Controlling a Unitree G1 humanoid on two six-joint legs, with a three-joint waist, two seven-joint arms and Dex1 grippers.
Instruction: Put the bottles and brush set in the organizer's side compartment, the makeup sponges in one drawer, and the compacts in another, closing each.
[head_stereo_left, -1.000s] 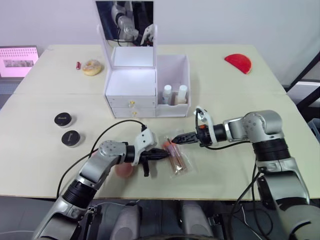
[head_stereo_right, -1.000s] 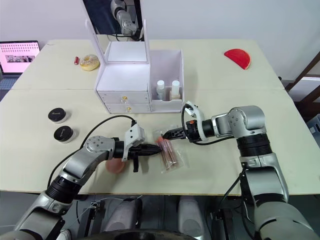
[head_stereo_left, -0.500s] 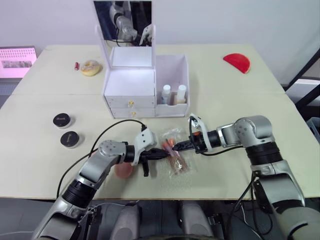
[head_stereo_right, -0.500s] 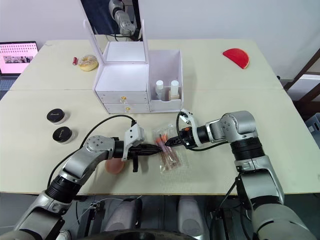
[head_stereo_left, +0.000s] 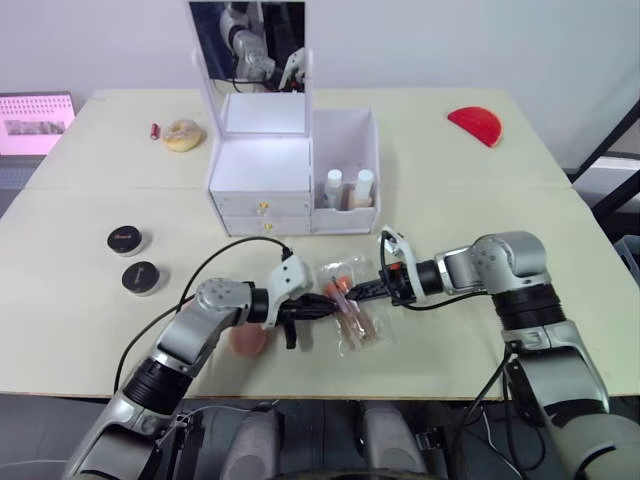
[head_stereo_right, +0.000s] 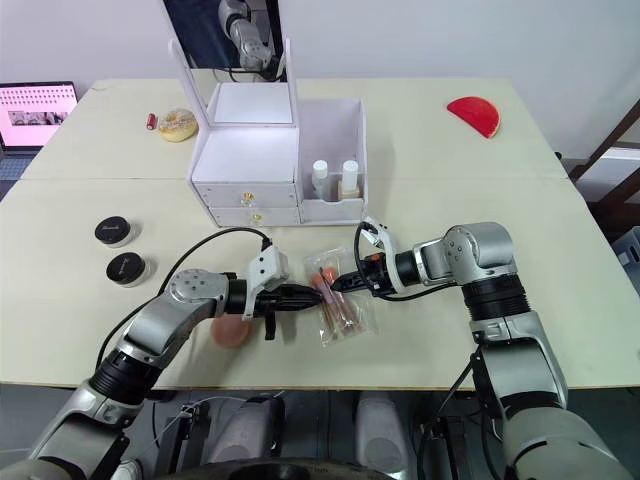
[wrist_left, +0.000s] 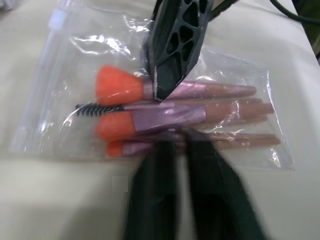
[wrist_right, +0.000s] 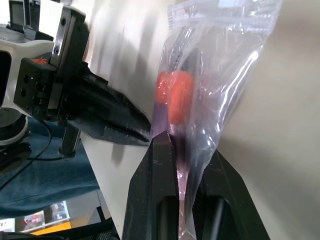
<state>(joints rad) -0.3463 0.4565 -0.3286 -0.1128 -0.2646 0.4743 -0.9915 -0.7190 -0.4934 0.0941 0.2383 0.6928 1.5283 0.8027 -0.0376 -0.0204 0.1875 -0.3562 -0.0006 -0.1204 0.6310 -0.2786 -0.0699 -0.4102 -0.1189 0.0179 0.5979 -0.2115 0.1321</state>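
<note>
Brush set (head_stereo_left: 352, 306): one clear zip bag, about four brushes; near the worktop's front edge, centre.
Handling: light, floppy, slippery film; stiff handles inside. Best pinched across the handles, I judge.
Right gripper (head_stereo_left: 356, 291): jaws closed on the bag's film.
Left gripper (head_stereo_left: 328, 309): jaws nearly shut, tips at bag edge; hold uncertain.
Counts: two bottles (head_stereo_left: 348, 187) in organizer (head_stereo_left: 345, 135) side compartment; two compacts (head_stereo_left: 134, 257) near left edge; one pink sponge (head_stereo_left: 247, 340), one donut-shaped sponge (head_stereo_left: 184, 133).

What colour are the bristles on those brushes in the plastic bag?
Bright orange, on the brush set with pinkish-purple handles; the left wrist view shows it best.
</note>
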